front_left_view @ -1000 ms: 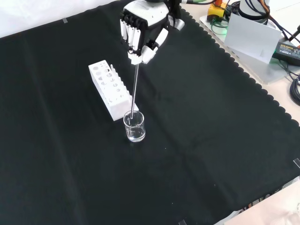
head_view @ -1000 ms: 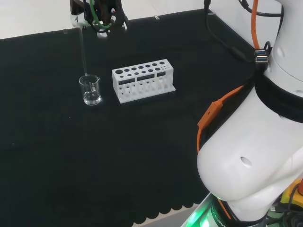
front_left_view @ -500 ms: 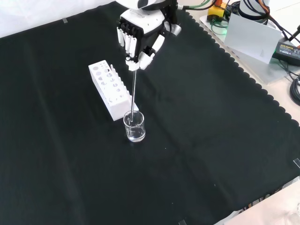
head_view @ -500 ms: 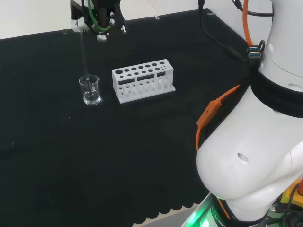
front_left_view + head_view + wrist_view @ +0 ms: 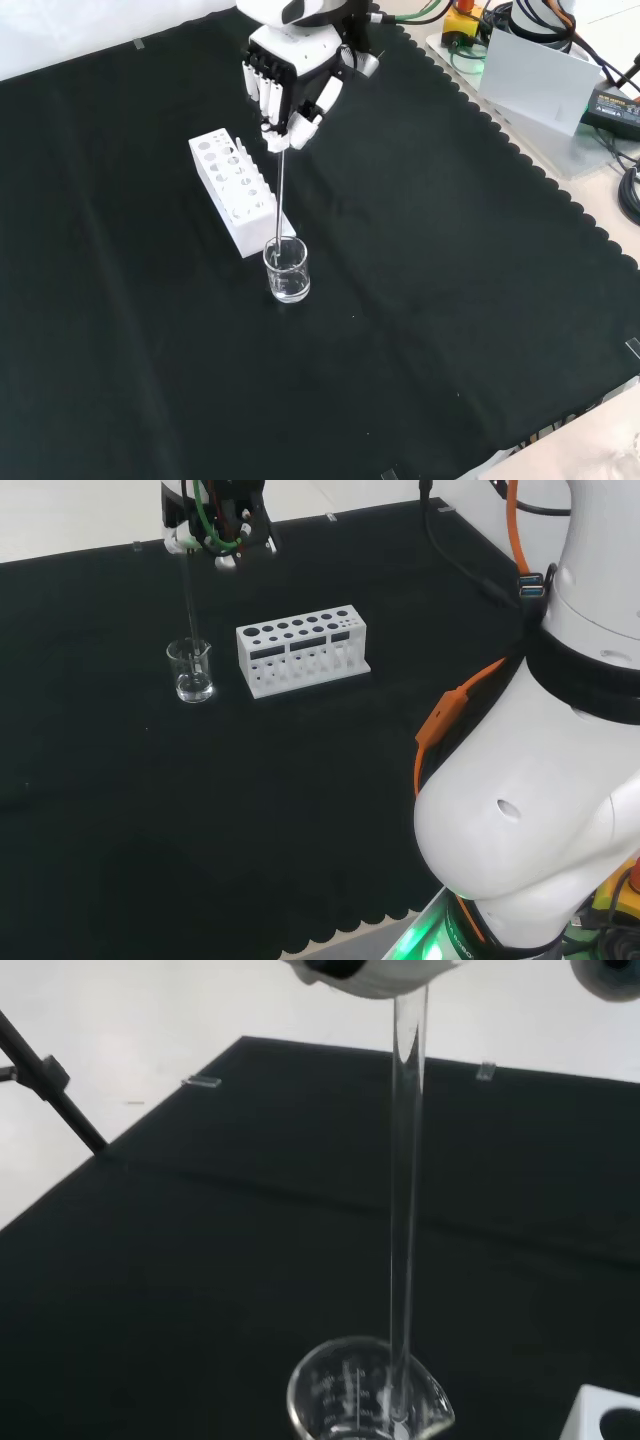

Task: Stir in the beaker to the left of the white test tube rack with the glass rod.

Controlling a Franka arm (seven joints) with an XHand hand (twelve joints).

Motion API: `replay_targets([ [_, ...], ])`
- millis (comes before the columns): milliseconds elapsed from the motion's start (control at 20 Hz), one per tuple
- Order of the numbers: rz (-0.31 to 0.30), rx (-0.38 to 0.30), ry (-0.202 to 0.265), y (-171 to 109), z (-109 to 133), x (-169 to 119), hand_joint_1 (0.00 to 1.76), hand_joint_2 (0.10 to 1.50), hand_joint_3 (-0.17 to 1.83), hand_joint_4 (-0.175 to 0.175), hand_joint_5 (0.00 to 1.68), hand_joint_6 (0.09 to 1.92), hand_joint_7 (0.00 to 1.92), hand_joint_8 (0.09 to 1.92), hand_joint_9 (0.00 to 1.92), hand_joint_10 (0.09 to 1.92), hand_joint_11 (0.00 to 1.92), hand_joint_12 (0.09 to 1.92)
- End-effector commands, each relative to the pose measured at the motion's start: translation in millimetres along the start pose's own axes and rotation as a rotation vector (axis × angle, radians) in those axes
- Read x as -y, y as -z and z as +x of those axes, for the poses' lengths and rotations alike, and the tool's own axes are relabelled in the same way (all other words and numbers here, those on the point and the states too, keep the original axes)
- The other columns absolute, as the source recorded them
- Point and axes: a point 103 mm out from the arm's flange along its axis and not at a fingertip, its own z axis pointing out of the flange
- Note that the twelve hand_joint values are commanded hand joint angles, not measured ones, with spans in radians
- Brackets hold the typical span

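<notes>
Holding the glass rod point(image 5: 282, 192) at its top, the hand point(image 5: 285, 80) has its fingers curled round it. The rod's low end dips into the small beaker point(image 5: 287, 270), which stands on the black bench point(image 5: 450, 300) just beside the white test tube rack point(image 5: 232, 190).

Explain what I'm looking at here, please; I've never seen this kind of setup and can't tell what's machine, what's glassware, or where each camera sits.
The big white shapes at the right of the head view are links of one robot arm. It ends in a black and white hand instead of a clamp. Its fingers are curled round a glass rod, which hangs down with its lower end inside a small clear beaker.

One camera looks over the arm from behind. One faces it from the front, looking down. One rides at the wrist, so the rod and beaker look large there.

On the black cloth stand the beaker and, beside it, a white test tube rack. Whether the beaker holds liquid is hard to tell.
</notes>
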Motion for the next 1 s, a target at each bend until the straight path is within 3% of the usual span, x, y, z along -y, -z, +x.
replay_targets([
  [50, 0.036, 0.000, 0.000, -16.4, -5.2, 0.2, 1.33, 1.03, -0.17, -0.175, 1.45, 0.09, 1.53, 0.26, 1.81, 0.19, 1.60, 0.57],
  [400, 0.048, -0.012, 0.001, -35.0, -14.5, -5.2, 1.33, 1.03, -0.17, -0.175, 1.45, 0.09, 1.53, 0.27, 1.81, 0.18, 1.60, 0.58],
  [550, 0.057, -0.010, 0.006, -30.1, -2.5, -10.1, 1.33, 1.03, -0.17, -0.175, 1.45, 0.09, 1.53, 0.27, 1.81, 0.18, 1.60, 0.58],
  [1000, 0.104, 0.009, 0.023, -41.4, -0.4, -9.3, 1.33, 1.03, -0.17, -0.175, 1.45, 0.09, 1.53, 0.28, 1.81, 0.18, 1.60, 0.58],
])
